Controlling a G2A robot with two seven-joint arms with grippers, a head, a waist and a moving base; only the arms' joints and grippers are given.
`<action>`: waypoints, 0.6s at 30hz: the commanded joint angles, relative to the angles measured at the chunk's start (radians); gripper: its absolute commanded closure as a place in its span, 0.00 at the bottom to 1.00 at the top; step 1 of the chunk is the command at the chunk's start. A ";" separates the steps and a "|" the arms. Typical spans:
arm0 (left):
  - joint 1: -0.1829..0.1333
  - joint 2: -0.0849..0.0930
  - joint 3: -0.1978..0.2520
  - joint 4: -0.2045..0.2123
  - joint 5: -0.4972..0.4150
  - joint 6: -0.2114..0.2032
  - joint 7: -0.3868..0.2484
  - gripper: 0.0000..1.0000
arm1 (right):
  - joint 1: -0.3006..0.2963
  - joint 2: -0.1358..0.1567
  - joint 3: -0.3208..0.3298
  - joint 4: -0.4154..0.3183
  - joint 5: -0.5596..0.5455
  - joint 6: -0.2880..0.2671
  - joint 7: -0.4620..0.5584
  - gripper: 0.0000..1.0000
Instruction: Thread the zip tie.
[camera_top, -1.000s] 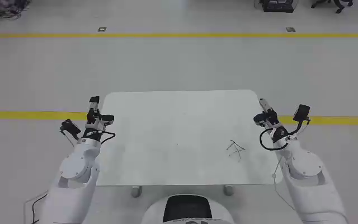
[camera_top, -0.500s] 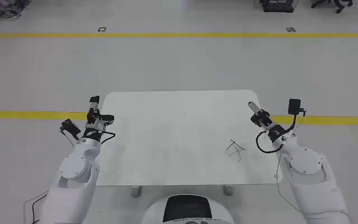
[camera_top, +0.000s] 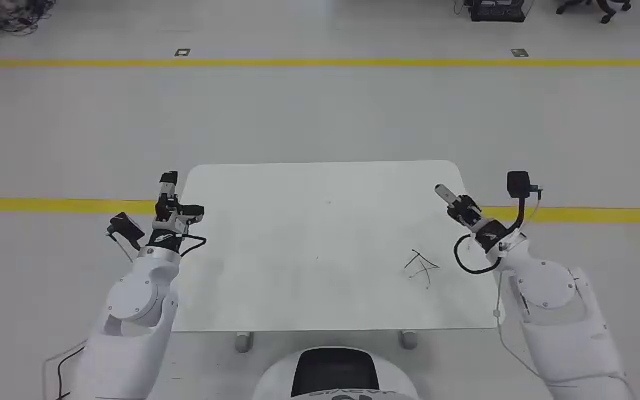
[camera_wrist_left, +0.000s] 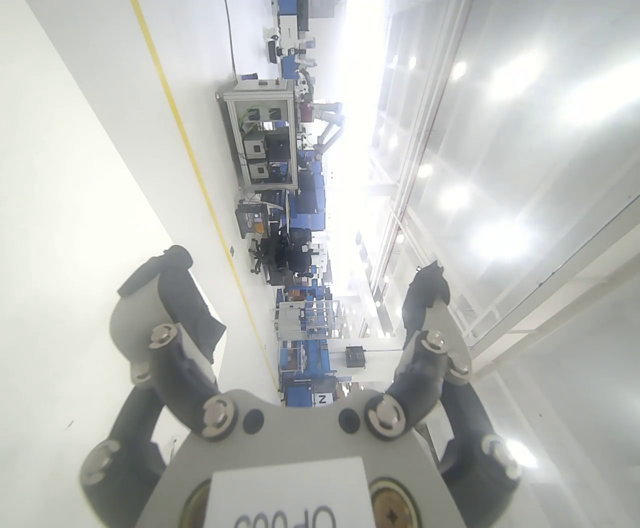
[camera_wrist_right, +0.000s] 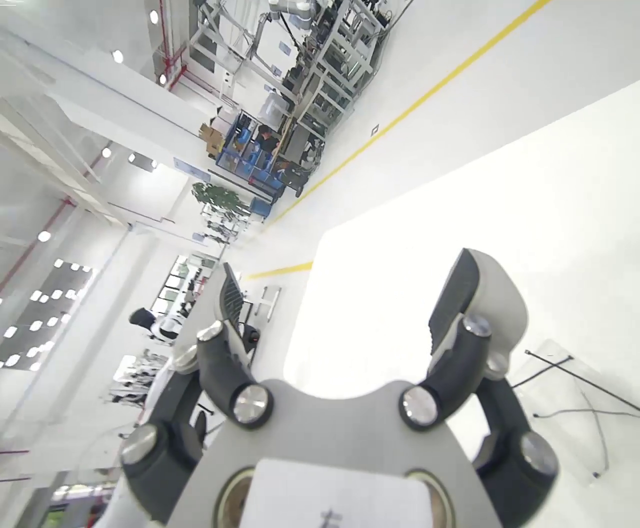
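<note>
The left hand (camera_top: 167, 181) hangs wide open at the worktop's (camera_top: 320, 230) left edge, the zip ties (camera_top: 422, 266), likely light and springy, lie crossed near the front right corner, probably best pinched near the head, and the right hand (camera_top: 443, 191) gapes wide over the right edge.

Pretty roomy here tbh. The table (camera_top: 300, 220) has a wide bare stretch running from the left gripper (camera_top: 168, 180), just off its left edge, to the right gripper (camera_top: 442, 191) over its right edge, both with fingers spread. In the way: the zip ties (camera_top: 422, 266), a loose black tangle lying flat near the right front, open from above.
</note>
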 joint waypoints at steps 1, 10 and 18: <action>0.000 0.000 0.000 0.000 0.000 0.000 0.000 0.00 | 0.004 0.005 0.001 -0.011 -0.054 -0.005 0.057 0.00; 0.000 0.000 0.000 0.000 0.000 0.000 0.000 0.00 | 0.011 0.013 -0.008 -0.015 -0.108 -0.011 0.142 0.00; 0.000 0.000 0.000 0.000 0.000 0.000 0.000 0.00 | 0.015 0.022 -0.006 -0.045 -0.252 -0.050 0.174 0.00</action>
